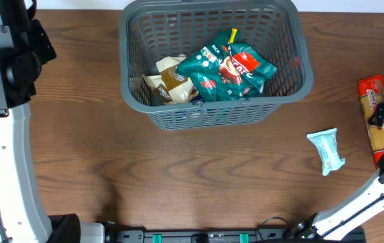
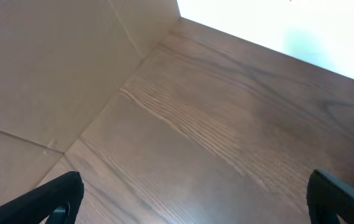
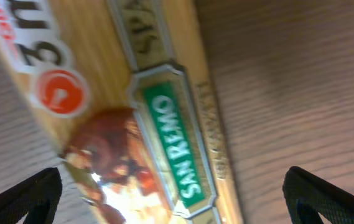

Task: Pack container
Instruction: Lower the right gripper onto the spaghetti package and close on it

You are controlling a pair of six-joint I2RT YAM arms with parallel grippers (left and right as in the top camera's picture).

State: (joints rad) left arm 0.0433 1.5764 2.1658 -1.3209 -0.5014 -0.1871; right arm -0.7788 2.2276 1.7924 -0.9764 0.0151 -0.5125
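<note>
Right pincer (image 3: 173, 198) wide open over the spaghetti packet (image 3: 164, 134). We reckon it light, stiff, brittle: grip mid-length across the width.

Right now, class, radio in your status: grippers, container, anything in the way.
Left gripper open over table. Right gripper open above spaghetti pack. Container holds teal packets, brown packet; pale blue packet outside. Nothing blocking.
</note>
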